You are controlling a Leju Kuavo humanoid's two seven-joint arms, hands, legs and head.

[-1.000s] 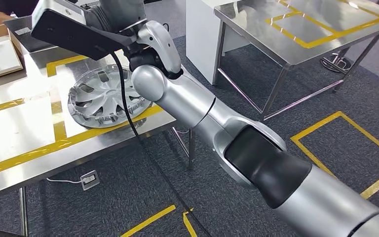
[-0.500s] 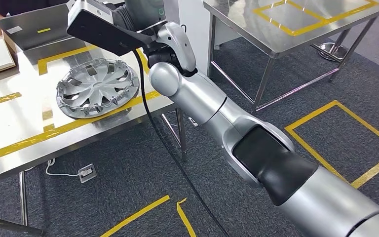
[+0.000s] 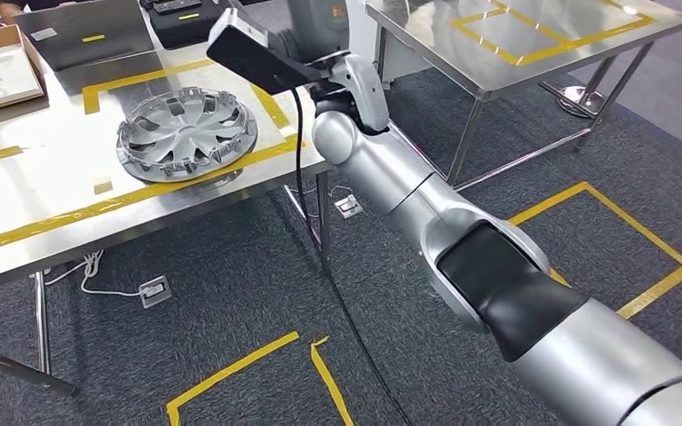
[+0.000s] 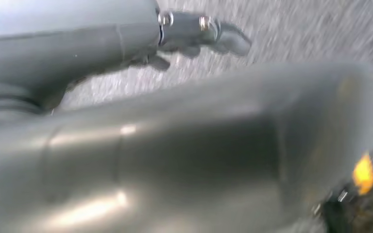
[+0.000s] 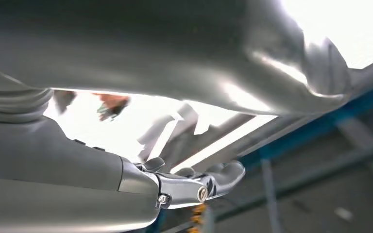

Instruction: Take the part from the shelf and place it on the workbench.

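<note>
Hubcap [image 3: 186, 131] is seen lying flat on the workbench [image 3: 44, 191]; the right hand [image 5: 194, 187] is empty, fingers loosely extended.

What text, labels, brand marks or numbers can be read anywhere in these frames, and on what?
None can be read.
The hubcap on the workbench shows no legible mark.
The labels on the dark cases at the table's far edge are too small to read.
Both wrist views are blurred.

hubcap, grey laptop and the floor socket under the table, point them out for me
hubcap [image 3: 186, 131], head view, on its centre hub
grey laptop [image 3: 82, 31], head view, middle of its closed lid
floor socket [image 3: 154, 290], head view, on its white face
</note>
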